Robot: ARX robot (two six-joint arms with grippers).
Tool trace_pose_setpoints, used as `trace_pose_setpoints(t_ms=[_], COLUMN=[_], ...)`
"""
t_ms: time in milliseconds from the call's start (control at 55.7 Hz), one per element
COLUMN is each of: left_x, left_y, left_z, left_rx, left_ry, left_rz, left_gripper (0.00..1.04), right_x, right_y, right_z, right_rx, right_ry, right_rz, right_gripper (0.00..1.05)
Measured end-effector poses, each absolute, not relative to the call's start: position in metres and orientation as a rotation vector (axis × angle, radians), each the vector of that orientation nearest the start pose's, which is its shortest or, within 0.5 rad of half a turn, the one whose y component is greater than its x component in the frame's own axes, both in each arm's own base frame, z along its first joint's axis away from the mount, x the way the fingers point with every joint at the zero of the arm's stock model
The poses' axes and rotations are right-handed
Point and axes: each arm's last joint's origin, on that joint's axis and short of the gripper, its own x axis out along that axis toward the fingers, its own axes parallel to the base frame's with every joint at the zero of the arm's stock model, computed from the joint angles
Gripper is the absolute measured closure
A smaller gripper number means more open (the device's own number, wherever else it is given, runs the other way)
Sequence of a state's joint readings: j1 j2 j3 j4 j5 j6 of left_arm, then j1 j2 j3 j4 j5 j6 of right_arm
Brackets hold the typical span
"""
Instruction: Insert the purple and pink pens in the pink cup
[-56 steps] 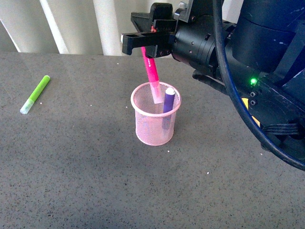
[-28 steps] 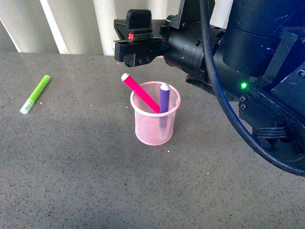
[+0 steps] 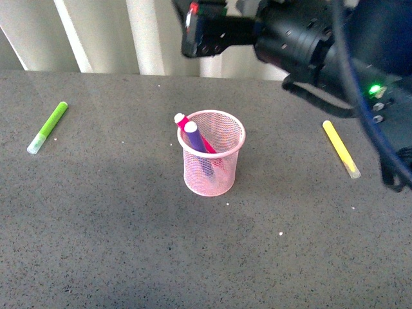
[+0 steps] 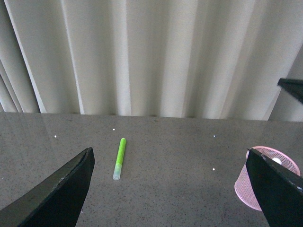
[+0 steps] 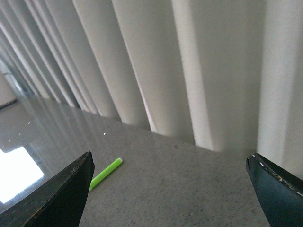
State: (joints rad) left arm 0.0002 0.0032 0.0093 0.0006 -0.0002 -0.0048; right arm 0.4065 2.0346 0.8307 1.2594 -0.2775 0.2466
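Pink mesh cup (image 3: 212, 161) stands mid-table (image 3: 116, 244), two pens inside: pink pen (image 3: 182, 120) and purple pen (image 3: 194, 136), both leaning toward cup's left rim, caps down. Front view alone shows yellow marker (image 3: 340, 149), lying right of cup, well apart. One green marker (image 3: 47, 127) far left, seen in all three views. Left wrist view catches cup at edge. Left gripper (image 4: 175, 189): jaws wide apart, empty. Right gripper (image 5: 170, 194): jaws spread, empty, raised above table, facing curtain (image 5: 189, 61).
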Motion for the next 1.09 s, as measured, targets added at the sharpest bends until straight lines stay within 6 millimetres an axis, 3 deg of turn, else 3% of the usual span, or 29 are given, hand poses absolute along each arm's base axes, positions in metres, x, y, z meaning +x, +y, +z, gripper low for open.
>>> trace_pose_setpoints(t_ms=[90,197,251,323,502,592,754,825,897,1094], left_x=[0.097,0.097,0.097,0.097,0.097,0.097,0.097,0.097,0.097,0.097], left_y=[0.000,0.000,0.000,0.000,0.000,0.000,0.000,0.000,0.000,0.000], left_z=[0.166,0.166,0.166,0.166,0.166,0.166,0.166,0.166,0.166,0.166], left_rx=[-0.005,-0.005,-0.005,-0.005,-0.005,-0.005,-0.005,-0.005,-0.005,-0.005], left_ry=[-0.007,-0.007,-0.007,-0.007,-0.007,-0.007,-0.007,-0.007,-0.007,-0.007], left_rz=[0.000,0.000,0.000,0.000,0.000,0.000,0.000,0.000,0.000,0.000], left_gripper=[0.07,0.07,0.07,0.07,0.07,0.07,0.07,0.07,0.07,0.07], right_x=[0.335,0.310,0.289,0.247,0.169,0.137,0.105,0.099,0.097,0.098], right_y=[0.141,0.117,0.103,0.076,0.022,0.002,-0.002,0.000,-0.001,0.000], right_z=[0.157,0.188,0.206,0.236,0.269,0.270,0.271,0.270,0.255,0.225], right_rx=[0.244,0.207,0.173,0.135,0.131,0.151,0.137,0.107,0.063,0.014], right_ry=[-0.012,-0.051,-0.083,-0.133,-0.220,-0.249,-0.284,-0.164,-0.039,0.010], right_rz=[0.636,0.561,0.541,0.500,0.396,0.321,0.249,0.099,0.010,-0.004], right_gripper=[0.07,0.07,0.07,0.07,0.07,0.07,0.08,0.19,0.32,0.65])
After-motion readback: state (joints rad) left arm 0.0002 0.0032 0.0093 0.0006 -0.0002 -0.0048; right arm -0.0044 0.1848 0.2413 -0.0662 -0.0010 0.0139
